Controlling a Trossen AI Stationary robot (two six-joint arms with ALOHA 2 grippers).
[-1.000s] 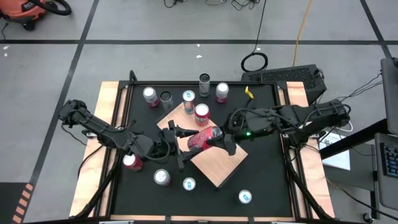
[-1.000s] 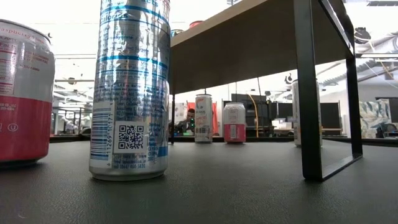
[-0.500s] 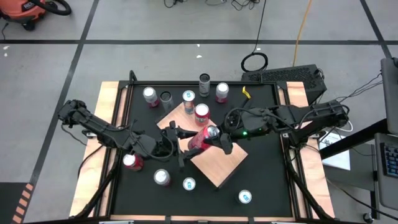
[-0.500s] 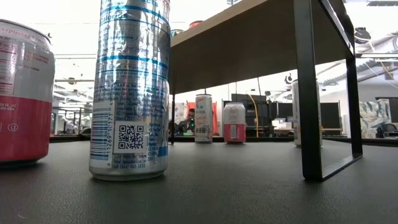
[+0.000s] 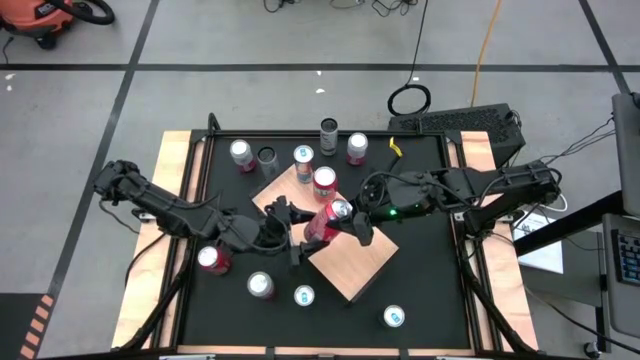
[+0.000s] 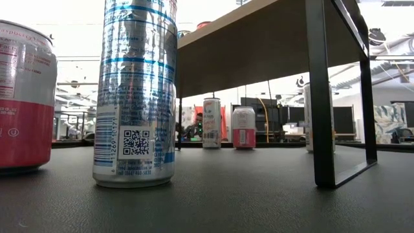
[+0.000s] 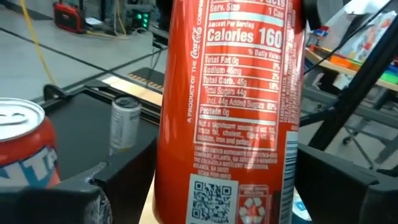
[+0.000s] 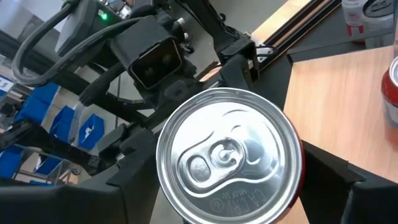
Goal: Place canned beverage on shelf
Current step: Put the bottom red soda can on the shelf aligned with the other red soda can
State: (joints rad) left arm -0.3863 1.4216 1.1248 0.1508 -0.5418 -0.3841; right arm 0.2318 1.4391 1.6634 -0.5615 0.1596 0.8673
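Red can [image 5: 326, 222] sits tilted between my two hands at the middle of the high frame, over the wooden shelf [image 5: 350, 262]. My right hand [image 5: 350, 226] grips it near the top; my left hand [image 5: 292, 232] stands spread just beside its base, seemingly not clamping it. I judge I'm mid-placement: next I must stand the can upright, clear of the other red can [image 5: 324, 182] above it in frame, then release.
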